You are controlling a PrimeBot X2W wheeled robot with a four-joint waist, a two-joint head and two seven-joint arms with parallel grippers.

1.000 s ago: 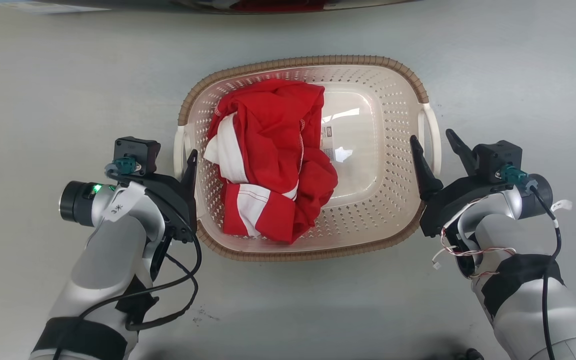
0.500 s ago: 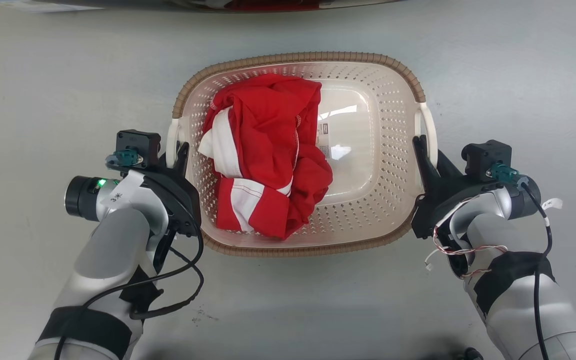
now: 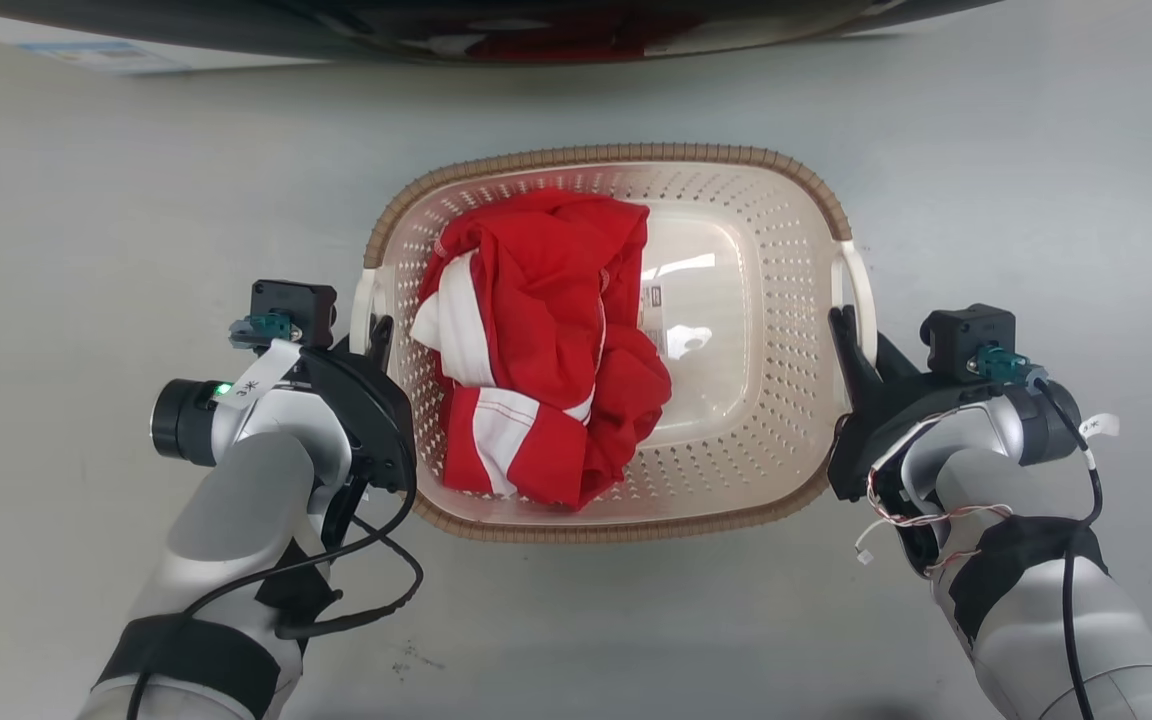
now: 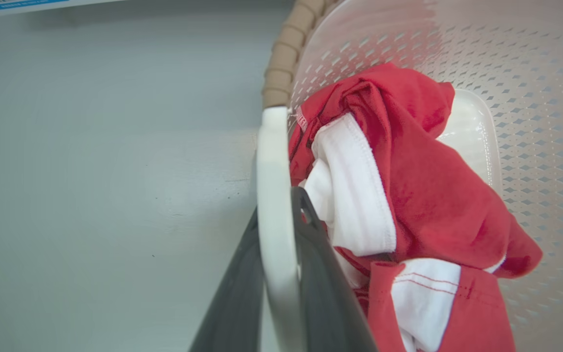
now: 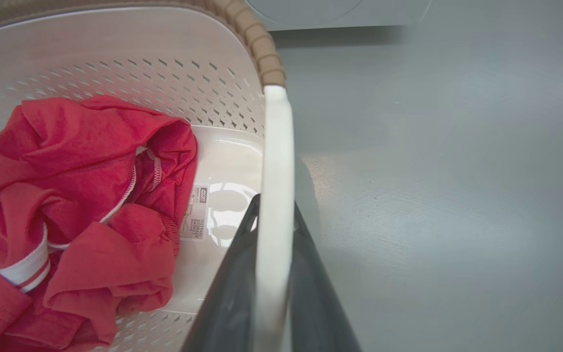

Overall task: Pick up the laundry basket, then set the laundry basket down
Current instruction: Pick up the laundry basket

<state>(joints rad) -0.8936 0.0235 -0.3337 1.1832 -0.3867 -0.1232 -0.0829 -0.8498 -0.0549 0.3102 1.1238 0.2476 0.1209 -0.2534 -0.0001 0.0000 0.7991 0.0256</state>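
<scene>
Cream-white perforated laundry basket (image 3: 796, 300), brown woven-look rim, ringed by open grey floor (image 3: 86, 200). Left end effector (image 3: 373, 327) clamped on one white side handle (image 4: 274, 171), right end effector (image 3: 858, 330) opposite, forearms flanking.

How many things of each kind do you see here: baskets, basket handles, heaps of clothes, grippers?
laundry basket: 1
white handles, one on the left and one on the right: 2
heap of red and white clothes: 1
grippers, left gripper and right gripper, jaws each closed on a handle: 2
Total: 6
</scene>
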